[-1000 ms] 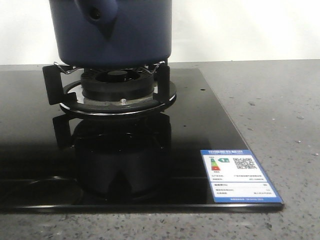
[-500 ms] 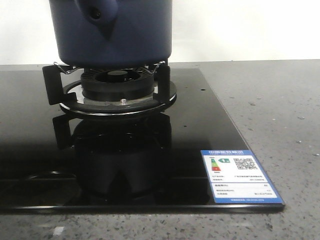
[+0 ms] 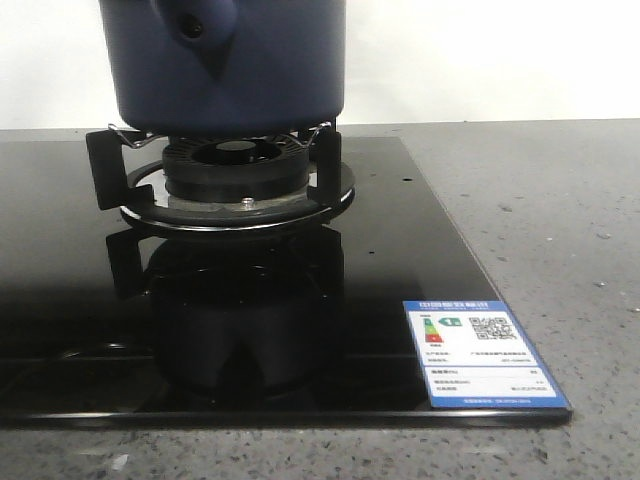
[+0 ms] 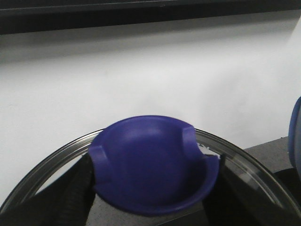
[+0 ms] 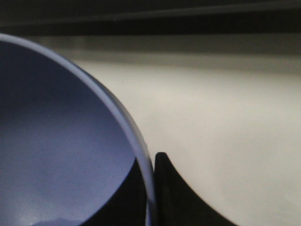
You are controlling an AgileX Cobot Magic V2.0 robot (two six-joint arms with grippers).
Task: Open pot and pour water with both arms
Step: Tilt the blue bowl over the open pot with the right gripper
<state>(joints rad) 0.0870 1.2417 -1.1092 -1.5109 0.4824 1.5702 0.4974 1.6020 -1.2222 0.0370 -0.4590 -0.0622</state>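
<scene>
The dark navy pot point(image 3: 225, 65) stands on the gas burner point(image 3: 235, 170); its hollow nub point(image 3: 192, 25) faces the camera and its top is cut off by the frame. Neither gripper shows in the front view. In the left wrist view my left gripper point(image 4: 150, 188) is shut on the blue knob point(image 4: 150, 165) of a glass lid point(image 4: 47, 165), a black finger point(image 4: 75, 193) on each side. In the right wrist view my right gripper point(image 5: 150, 188) pinches the pale rim point(image 5: 141, 150) of the pot point(image 5: 56, 141).
The burner sits on a glossy black glass cooktop point(image 3: 400, 230) with a blue-edged energy label point(image 3: 485, 352) at its front right corner. Grey speckled counter point(image 3: 540, 210) lies to the right, a white wall behind. A blue edge point(image 4: 296, 136) shows beside the lid.
The cooktop, its label and the pot have shifted very slightly to the right and toward the camera in the front view.
</scene>
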